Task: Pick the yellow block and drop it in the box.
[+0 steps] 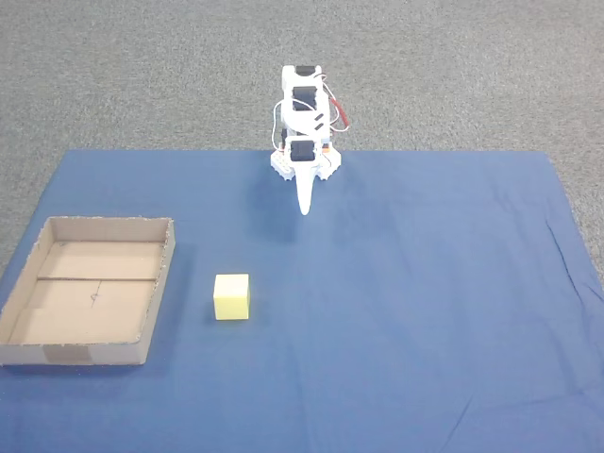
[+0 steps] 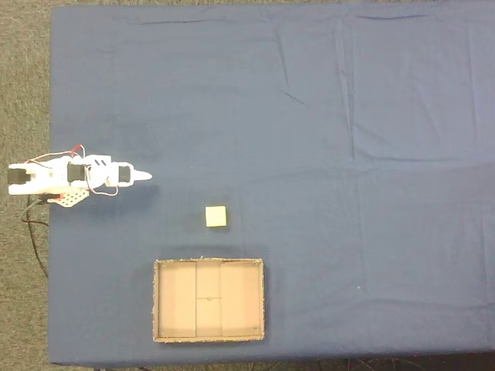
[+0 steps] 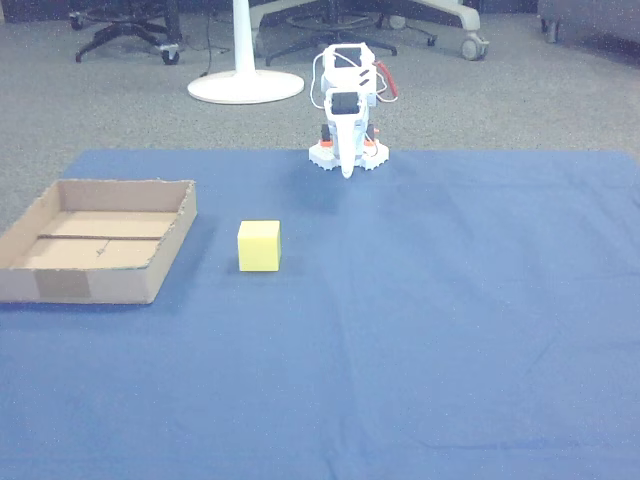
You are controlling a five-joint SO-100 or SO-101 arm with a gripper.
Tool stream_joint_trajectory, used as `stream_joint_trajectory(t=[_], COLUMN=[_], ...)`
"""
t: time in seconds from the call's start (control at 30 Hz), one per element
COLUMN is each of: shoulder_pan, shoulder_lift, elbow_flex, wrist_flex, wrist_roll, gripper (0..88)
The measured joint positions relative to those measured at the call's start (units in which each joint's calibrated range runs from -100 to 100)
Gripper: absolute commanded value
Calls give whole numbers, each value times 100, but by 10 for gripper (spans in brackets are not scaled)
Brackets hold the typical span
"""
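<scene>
Blue cloth [image 1: 425, 311] covers the whole surface, and the box [image 1: 159, 307] sits open and empty at the left of a fixed view. The arm [image 1: 304, 132] is folded at the far edge, fingers [image 1: 305, 203] apparently pressed into one point. The yellow block [image 1: 232, 296] stands just beside the box: probably light and rigid, best pinched across two flat opposite faces.

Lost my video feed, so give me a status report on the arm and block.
Gripper folded at base, looks shut, holding nothing. Small pale-yellow cube on blue cloth, beside shallow brown cardboard tray, not touching. Tray empty. Path between clear.
</scene>
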Motion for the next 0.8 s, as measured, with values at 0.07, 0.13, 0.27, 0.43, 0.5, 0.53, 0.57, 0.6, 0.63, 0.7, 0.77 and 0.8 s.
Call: stream_joint_trajectory(t=[0.07, 0.13, 0.27, 0.43, 0.5, 0.53, 0.57, 0.6, 0.63, 0.7, 0.77, 0.8], shoulder_pan=[0, 0, 0, 41, 196, 311, 401, 491, 646, 941, 1292, 1464], shoulder_lift=[0, 0, 0, 0, 0, 281, 639, 1134, 1705, 3078, 4390, 5064], elbow_flex=[0, 0, 0, 0, -44, -284, -746, -1422, -2141, -3900, -5411, -6131], wrist_flex=[0, 0, 0, 0, -47, -31, 71, 306, 556, 1262, 1826, 1983], wrist_roll=[44, 190, 215, 215, 161, 142, 137, 156, 186, 400, 547, 733], gripper=[2, 2, 2, 2, 19, 51, 111, 187, 278, 348, 356, 356])
